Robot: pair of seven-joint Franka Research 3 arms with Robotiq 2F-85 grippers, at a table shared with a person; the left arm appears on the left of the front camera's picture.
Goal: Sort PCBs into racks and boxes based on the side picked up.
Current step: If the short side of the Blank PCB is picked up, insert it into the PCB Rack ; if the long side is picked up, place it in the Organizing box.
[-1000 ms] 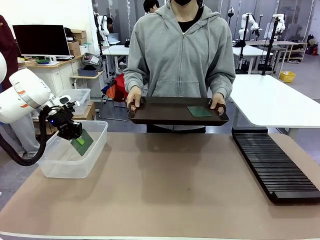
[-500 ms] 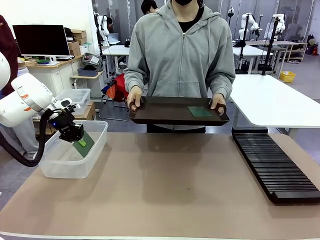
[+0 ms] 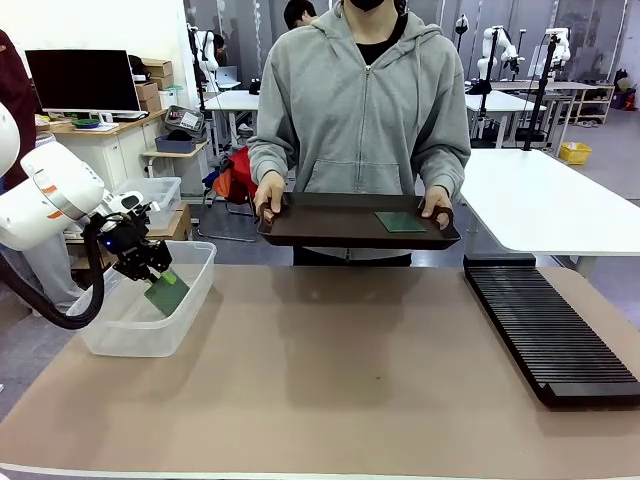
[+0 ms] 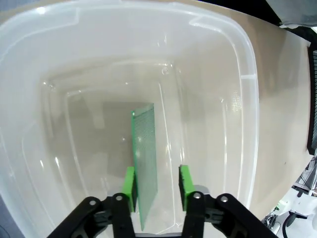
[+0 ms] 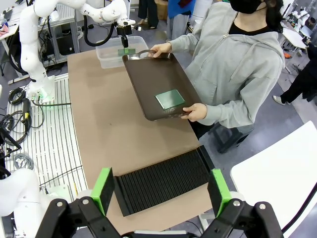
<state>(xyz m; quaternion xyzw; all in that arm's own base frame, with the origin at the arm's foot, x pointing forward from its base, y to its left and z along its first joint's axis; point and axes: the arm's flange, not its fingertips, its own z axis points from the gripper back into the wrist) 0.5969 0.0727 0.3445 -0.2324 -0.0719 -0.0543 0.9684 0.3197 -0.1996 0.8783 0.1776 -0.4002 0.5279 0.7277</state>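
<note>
Clear translucent plastic forms the tub at the left end of the worktop. One green PCB is seen inside it, stood on edge and tilted. It is flanked by the green pads of the left pincer, whose jaws are spread, with a gap left between the board and one pad. A second PCB is laid flat in the dark brown tray, which is held at both ends by the person at the far side. The black slotted rack is set on the worktop's right. The right pincer is held high over the rack, its fingers spread wide.
</note>
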